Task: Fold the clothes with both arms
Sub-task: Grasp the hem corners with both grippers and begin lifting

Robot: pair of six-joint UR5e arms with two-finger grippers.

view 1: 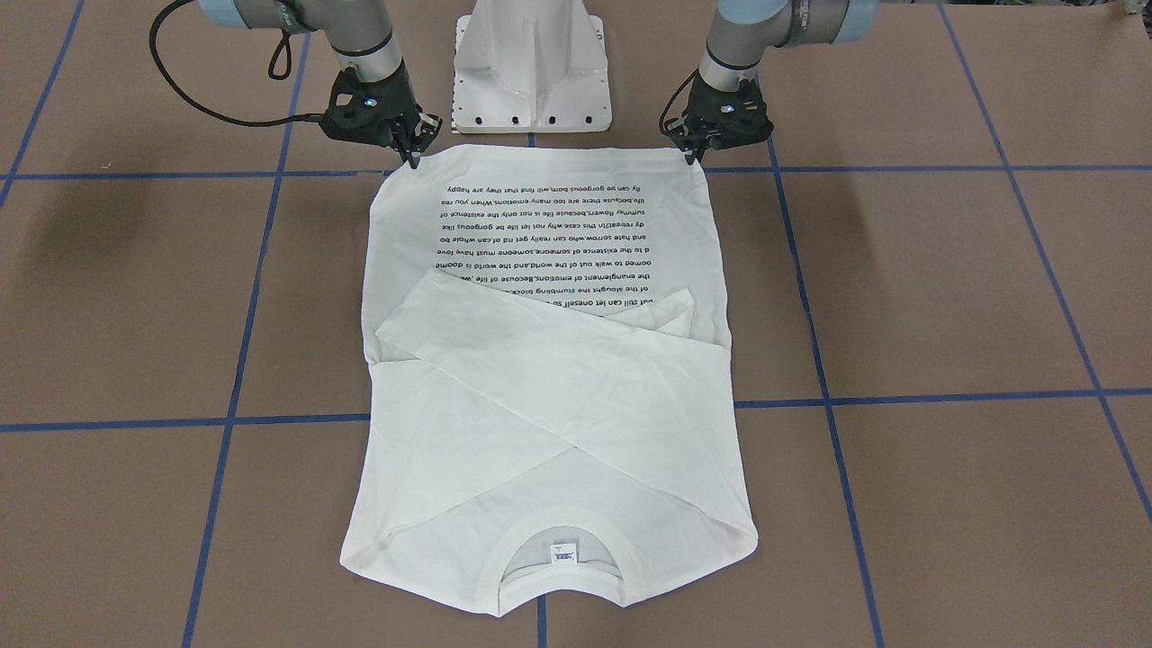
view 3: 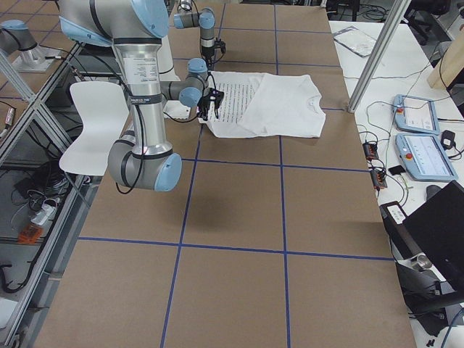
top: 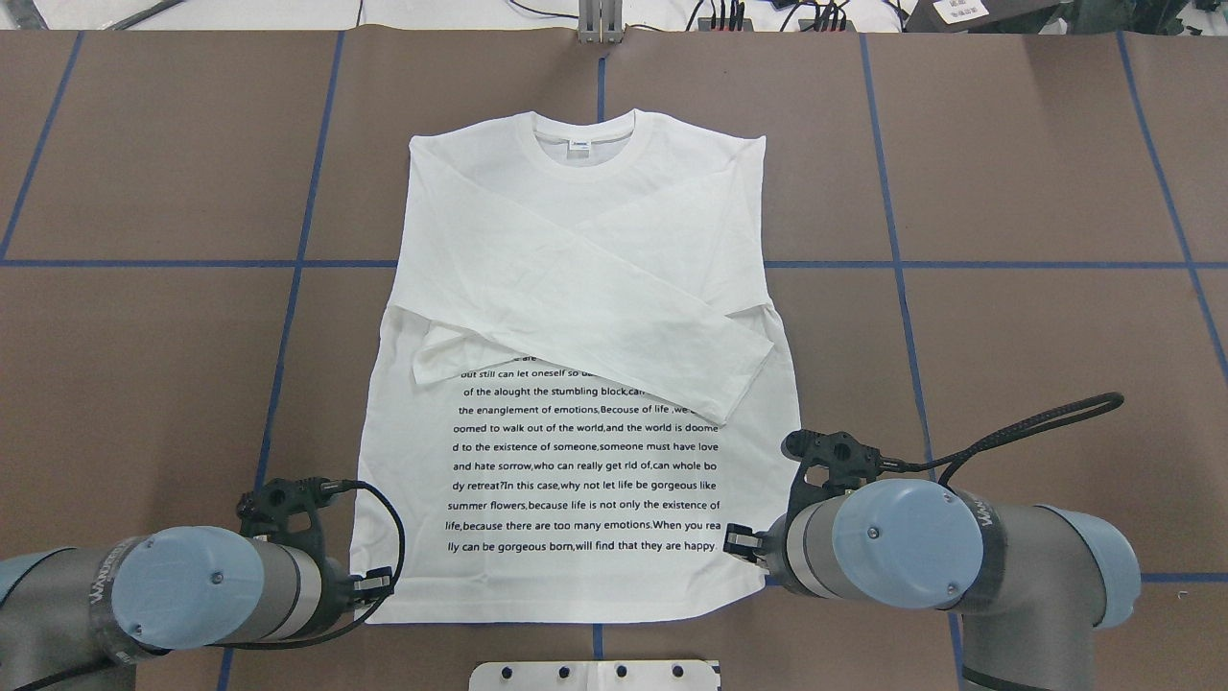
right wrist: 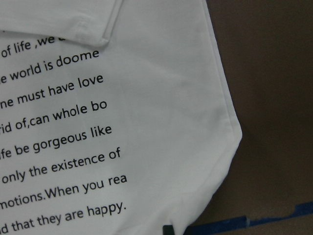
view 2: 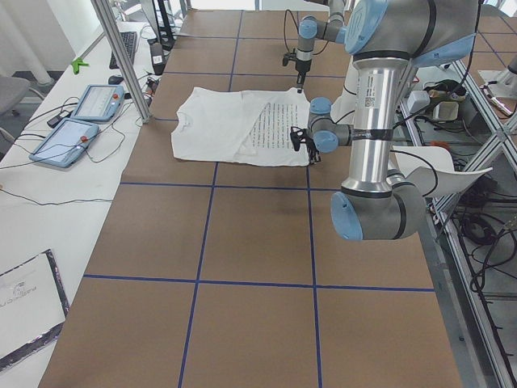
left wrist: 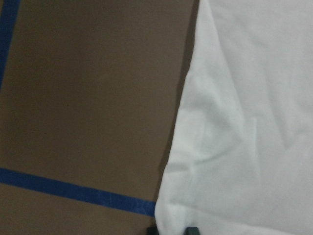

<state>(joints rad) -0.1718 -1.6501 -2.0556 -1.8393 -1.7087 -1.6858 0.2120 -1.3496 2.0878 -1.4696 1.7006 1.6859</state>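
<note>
The white long-sleeved T-shirt (view 1: pixel 558 423) lies flat on the brown table with its black text up. Both sleeves are crossed over the chest and the neck points away from the robot (top: pixel 576 288). My left gripper (view 1: pixel 693 157) is at the hem corner on the robot's left (top: pixel 384 583). Its wrist view shows cloth (left wrist: pixel 244 122) at two dark fingertips (left wrist: pixel 193 230), not yet pinched. My right gripper (view 1: pixel 414 159) is at the other hem corner (top: pixel 737 542). Its wrist view shows the printed hem corner (right wrist: pixel 122 122) reaching down to a fingertip (right wrist: pixel 167 229). Only the right one is shut on the hem; the left is still closing.
The white metal pedestal (view 1: pixel 531 72) stands just behind the hem, between the two arms. Blue tape lines (view 1: pixel 900 396) cross the brown table. A side table with tablets (view 2: pixel 97 101) and an aluminium post (view 2: pixel 121 56) lie beyond the neck end.
</note>
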